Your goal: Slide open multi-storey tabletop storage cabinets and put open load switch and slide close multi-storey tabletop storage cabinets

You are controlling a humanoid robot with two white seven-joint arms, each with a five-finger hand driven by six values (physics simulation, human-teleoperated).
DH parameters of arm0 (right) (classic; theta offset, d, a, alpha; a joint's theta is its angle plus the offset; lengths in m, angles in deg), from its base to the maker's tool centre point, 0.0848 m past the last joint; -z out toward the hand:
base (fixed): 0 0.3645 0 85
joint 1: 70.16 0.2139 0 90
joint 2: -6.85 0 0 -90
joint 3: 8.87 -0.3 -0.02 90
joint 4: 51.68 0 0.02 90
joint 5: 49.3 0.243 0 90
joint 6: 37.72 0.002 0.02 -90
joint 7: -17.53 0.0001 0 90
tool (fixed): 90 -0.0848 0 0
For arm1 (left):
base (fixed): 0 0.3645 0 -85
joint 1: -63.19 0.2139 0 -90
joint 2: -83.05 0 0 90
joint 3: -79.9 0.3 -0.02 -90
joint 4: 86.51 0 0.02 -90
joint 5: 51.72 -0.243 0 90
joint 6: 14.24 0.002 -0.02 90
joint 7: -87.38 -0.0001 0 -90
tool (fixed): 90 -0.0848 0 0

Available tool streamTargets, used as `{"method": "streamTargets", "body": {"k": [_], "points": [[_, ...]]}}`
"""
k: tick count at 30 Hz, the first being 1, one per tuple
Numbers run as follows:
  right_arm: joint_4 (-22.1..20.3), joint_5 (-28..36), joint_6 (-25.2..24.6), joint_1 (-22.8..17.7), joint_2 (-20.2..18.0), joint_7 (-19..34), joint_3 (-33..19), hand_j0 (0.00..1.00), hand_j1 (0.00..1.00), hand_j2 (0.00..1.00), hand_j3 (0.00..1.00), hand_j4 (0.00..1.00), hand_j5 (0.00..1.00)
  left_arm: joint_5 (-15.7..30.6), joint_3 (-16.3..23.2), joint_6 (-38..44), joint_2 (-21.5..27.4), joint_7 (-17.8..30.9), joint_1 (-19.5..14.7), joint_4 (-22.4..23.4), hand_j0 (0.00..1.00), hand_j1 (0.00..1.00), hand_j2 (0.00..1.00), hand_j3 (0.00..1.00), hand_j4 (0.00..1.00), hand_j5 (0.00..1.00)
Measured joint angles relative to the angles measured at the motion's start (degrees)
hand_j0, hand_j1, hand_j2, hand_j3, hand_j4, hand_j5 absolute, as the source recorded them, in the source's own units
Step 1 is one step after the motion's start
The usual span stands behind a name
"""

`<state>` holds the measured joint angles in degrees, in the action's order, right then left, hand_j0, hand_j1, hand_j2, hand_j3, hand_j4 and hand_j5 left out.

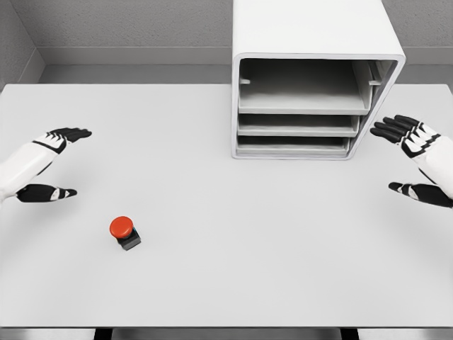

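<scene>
Both the left hand and right hand are hovering spread wide, holding nothing, flanking a boxy white cabinet and a round red-capped switch sitting on the smooth table.

white table, grey textured walls, even flat light

The worktop was a plain pale grey, without pattern. The storage cabinet was white outside, its trays a duller grey and the gaps between them dark in shadow. The load switch had a bright red-orange round cap on a black base. The left hand and the right hand were white, with black fingers marked by small white patches. The wall behind was mottled grey.
</scene>
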<state>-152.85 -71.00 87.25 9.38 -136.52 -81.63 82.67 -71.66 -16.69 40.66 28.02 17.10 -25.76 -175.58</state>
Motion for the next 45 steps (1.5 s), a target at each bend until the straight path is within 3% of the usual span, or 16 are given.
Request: {"method": "streamTargets", "body": {"k": [4,7,8,10,13,21,27,40,45], "points": [[0.0,-1.5,0.0,1.6,0.8,0.2,1.2,1.0,1.0,1.0,1.0,1.0,1.0,-0.1,0.0,0.0,-0.3,0.0,0.0,-0.2,1.0,1.0,1.0,1.0,1.0,1.0],[-0.1,-3.6,0.0,4.9,2.3,0.3,2.0,1.0,1.0,1.0,1.0,1.0,1.0,0.1,0.2,0.0,-0.1,0.0,0.2,-0.3,1.0,1.0,1.0,1.0,1.0,1.0],[-0.1,-4.7,0.0,6.2,3.2,0.4,2.6,0.97,0.97,0.97,0.97,0.97,0.97,0.2,0.2,0.0,0.0,0.0,0.2,-0.4,1.0,1.0,1.0,1.0,1.0,1.0],[0.0,-6.8,0.0,8.6,4.9,0.9,4.0,0.81,0.81,0.81,0.81,0.81,0.81,0.4,0.2,0.0,0.2,0.0,0.2,-0.5,1.0,1.0,1.0,1.0,1.0,1.0],[0.0,-8.3,0.0,12.0,8.2,5.6,5.6,0.72,0.72,0.72,0.72,0.72,0.72,0.4,0.1,0.0,0.7,0.0,0.3,-1.4,1.0,1.0,1.0,1.0,1.0,1.0],[0.1,-9.2,0.0,15.4,10.9,8.9,9.1,0.72,0.72,0.72,0.72,0.72,0.72,-0.5,0.1,0.0,4.9,0.1,4.0,-4.9,1.0,1.0,1.0,1.0,1.0,1.0],[2.4,-8.9,0.0,21.5,12.7,9.1,13.7,0.72,0.72,0.72,0.72,0.72,0.72,-0.6,0.1,0.0,7.4,0.1,6.1,-9.9,1.0,1.0,1.0,1.0,1.0,1.0],[13.3,-8.8,0.0,32.6,18.4,11.1,20.2,0.72,0.72,0.72,0.72,0.72,0.72,-5.4,1.3,0.0,12.1,0.5,11.2,-13.9,1.0,1.0,1.0,1.0,1.0,1.0],[17.3,-8.8,0.1,34.3,19.4,11.6,21.8,0.72,0.72,0.72,0.72,0.72,0.72,-2.1,2.9,0.0,15.0,7.4,10.9,-14.1,1.0,1.0,1.0,1.0,1.0,1.0]]}}
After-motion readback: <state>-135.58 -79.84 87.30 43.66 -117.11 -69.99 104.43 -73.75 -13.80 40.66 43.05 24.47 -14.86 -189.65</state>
